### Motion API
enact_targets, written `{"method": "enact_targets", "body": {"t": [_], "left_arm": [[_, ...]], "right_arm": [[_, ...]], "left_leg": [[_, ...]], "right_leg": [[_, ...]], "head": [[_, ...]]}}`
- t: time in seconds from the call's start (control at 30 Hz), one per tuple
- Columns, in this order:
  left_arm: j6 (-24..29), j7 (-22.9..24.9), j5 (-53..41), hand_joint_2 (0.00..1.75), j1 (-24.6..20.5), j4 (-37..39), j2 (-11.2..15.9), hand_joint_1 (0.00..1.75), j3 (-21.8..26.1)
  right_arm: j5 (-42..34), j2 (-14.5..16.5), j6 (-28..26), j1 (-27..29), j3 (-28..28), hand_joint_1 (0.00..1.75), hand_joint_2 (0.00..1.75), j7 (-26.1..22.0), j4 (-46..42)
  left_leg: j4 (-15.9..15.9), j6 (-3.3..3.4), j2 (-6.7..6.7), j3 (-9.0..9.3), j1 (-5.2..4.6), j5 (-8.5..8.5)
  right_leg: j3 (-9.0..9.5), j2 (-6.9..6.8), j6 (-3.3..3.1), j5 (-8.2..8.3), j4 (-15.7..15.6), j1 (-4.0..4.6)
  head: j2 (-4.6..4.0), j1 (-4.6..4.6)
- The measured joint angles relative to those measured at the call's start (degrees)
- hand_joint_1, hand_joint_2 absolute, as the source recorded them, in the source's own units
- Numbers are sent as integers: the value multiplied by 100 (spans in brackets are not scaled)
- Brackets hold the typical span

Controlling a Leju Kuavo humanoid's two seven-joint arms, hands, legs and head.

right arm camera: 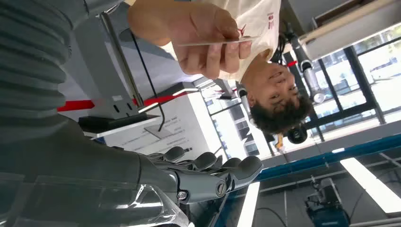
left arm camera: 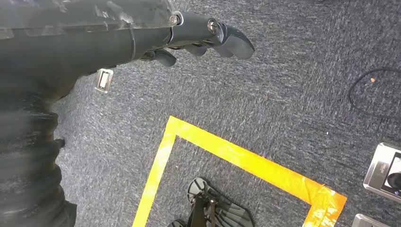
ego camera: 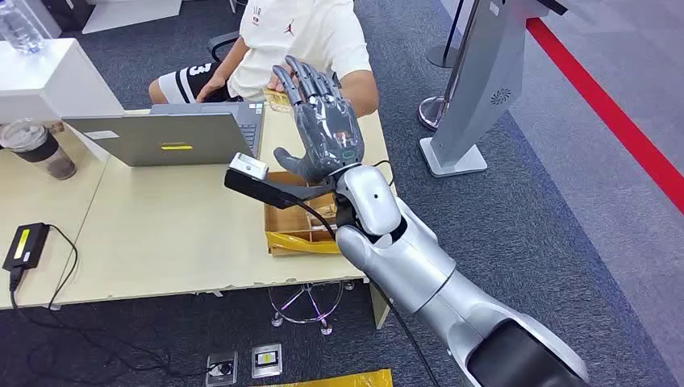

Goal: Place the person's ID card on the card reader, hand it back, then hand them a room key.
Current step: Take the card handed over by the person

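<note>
Grey carpet runs under the pale wooden desk (ego camera: 161, 242) where your robot stands, and a person in a cream shirt (ego camera: 298, 36) sits on the far side. Your right hand (ego camera: 323, 121) is raised over the desk's right end, palm toward the person and fingers spread and angled upward, with nothing in it. From the right wrist camera, you see those fingers (right arm camera: 227, 168) stretched out flat and the person's hand (right arm camera: 203, 35) just beyond them, pinching a thin card (right arm camera: 217, 42) edge-on between thumb and fingers; the card is apart from your hand, not touching it. Directly beneath your raised hand sits a shallow cardboard tray (ego camera: 294, 226) with dividers, and yellow plastic (ego camera: 302, 243) lies along its near edge. A black bracket with a small silver-topped box (ego camera: 248, 168) sticks out from your wrist toward the left. Beyond that, an open grey laptop (ego camera: 161, 137) stands with its back to you, a plastic cup of dark drink (ego camera: 36, 149) sits by the left edge, and a black power brick (ego camera: 24, 244) with a yellow label lies near the front left corner. Your left hand (left arm camera: 198, 40) hangs down over the carpet, fingers loosely extended and holding nothing, above a corner of yellow floor tape (left arm camera: 236, 158).
</note>
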Motion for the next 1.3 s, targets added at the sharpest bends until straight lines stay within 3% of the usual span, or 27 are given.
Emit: {"method": "enact_targets", "body": {"t": [0.63,1.3], "left_arm": [[-7,27,-73,175,3,0,7,0,-227],[60,105,22,175,3,0,7,0,-326]], "right_arm": [[263,-186,-7,-6,-451,0,175,116,315],[262,-200,8,14,-506,0,175,-15,393]], "left_leg": [[0,0,2,0,0,0],[0,0,2,0,0,0]], "right_leg": [[-1,1,0,0,0,0],[0,1,0,0,1,0]], "head": [[0,-1],[0,-1]]}}
